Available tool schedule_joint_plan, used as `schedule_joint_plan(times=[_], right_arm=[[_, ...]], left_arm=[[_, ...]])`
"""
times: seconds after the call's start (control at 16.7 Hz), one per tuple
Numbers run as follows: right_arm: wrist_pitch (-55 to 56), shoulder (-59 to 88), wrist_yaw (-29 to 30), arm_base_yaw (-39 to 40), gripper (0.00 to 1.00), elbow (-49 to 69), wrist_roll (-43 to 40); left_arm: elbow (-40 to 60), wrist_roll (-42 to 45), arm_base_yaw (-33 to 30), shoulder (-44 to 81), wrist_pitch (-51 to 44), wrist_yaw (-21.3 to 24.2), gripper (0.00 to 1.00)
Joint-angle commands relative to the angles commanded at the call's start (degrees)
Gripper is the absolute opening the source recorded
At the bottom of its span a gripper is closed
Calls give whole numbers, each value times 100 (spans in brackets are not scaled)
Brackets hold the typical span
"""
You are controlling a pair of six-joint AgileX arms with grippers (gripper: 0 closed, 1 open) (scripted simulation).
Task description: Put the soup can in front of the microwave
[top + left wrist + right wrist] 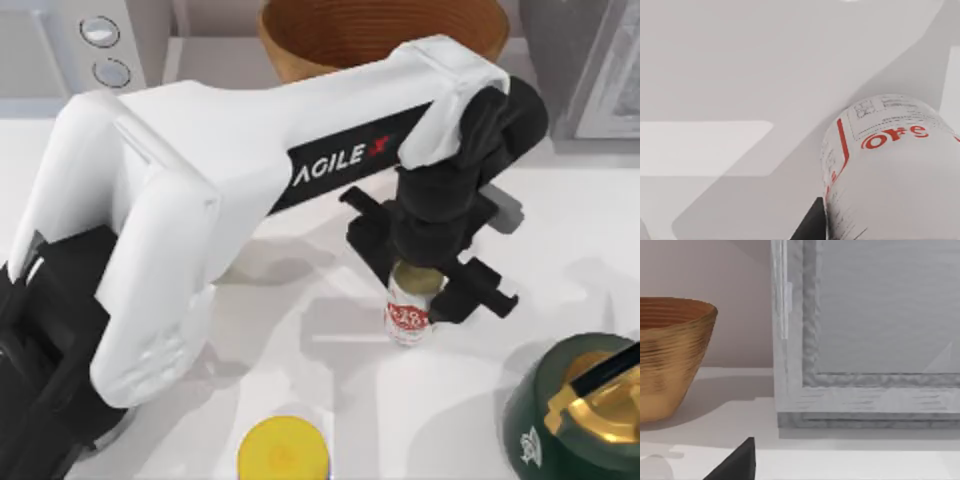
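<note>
Left gripper (428,272) is clamped around the soup can (409,312), upright at mid-bench a bit right of centre, microwave (62,45) way off at the far left, wooden bowl (383,35) far behind, yellow-lidded container (283,452) near

Bare table (330,350) is lying open left of the can (408,318) and running toward the microwave (70,45) at the far left. The left arm (200,180) is spanning that stretch from above. A bowl (380,30) is blocking the far middle, a grey appliance (590,60) the far right, a green pot (580,415) the near right, and a yellow lid (283,450) the near edge.
</note>
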Motion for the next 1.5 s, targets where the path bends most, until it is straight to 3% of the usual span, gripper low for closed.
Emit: schedule_joint_plan(times=[0.12,0.18,0.72,1.14,1.5], right_arm=[[0,0,0,0,100,0,0],[0,0,0,0,100,0,0],[0,0,0,0,100,0,0],[0,0,0,0,100,0,0],[0,0,0,0,100,0,0]], left_arm=[[0,0,0,0,0,0,2],[0,0,0,0,0,0,0],[18,9,6,10,-22,0,0],[868,0,4,14,-866,1,0],[895,75,83,-31,-903,9,0]])
